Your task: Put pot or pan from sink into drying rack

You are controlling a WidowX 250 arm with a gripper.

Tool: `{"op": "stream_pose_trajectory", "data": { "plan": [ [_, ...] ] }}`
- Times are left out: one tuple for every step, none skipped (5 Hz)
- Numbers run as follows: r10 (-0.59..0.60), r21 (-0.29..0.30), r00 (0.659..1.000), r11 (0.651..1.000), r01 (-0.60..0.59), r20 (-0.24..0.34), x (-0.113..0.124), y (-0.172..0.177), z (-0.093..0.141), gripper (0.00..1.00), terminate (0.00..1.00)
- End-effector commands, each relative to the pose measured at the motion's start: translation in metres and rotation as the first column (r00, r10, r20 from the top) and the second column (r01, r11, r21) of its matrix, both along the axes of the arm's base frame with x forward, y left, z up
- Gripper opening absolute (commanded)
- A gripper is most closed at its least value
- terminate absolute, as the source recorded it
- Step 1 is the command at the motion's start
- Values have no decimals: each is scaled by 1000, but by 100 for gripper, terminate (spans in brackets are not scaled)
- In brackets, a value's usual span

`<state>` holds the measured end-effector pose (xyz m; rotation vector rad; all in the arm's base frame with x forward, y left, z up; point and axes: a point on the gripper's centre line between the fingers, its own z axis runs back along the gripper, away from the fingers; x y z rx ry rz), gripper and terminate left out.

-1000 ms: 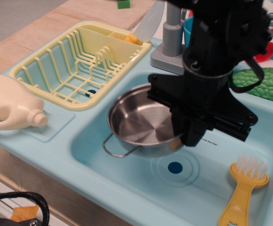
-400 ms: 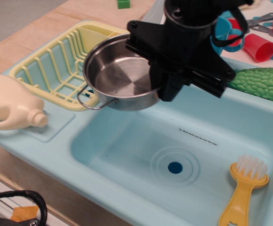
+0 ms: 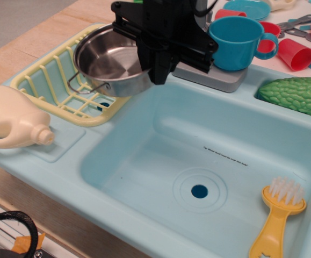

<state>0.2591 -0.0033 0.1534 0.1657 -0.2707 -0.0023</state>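
**Desk:** What's on your screen, biggest thing first?

**Me:** The sink [image 3: 144,156], a light-blue basin filling most of my view, with a dark-blue drain hole [image 3: 199,191] in its floor and a small line of print on the far wall. My black gripper [image 3: 156,70] is at the top centre, hanging over the sink's far-left corner.

**Desk:** And the rack?

**Me:** The pale yellow drying rack [image 3: 48,80] sits on the ledge just left of the sink. The steel pot [image 3: 109,59] is up in the air above it, tilted slightly, and covers the rack's right half from my angle. One wire handle sticks out to the left over the bars.

**Desk:** Is the gripper clamped?

**Me:** Yes. I see it clenched on the pot's right rim, carrying it.

**Desk:** Anything smaller?

**Me:** A cream bottle [image 3: 13,119] lies on its side at the left ledge. A bumpy green vegetable [image 3: 297,95] is at the right, a blue cup [image 3: 238,42] behind the sink, and a yellow brush [image 3: 279,217] rests in the sink's near-right corner.
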Motion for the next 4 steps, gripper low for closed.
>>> {"op": "stream_pose_trajectory", "data": {
  "plan": [
    [-11,-12,1000,1000,11,5,18,37,5,0,0],
    [-19,-22,1000,1000,19,-4,17,53,-2,0,0],
    [-26,-32,1000,999,27,12,11,70,-10,0,0],
    [-81,-58,997,995,81,2,12,76,-17,100,0]
  ]
}}
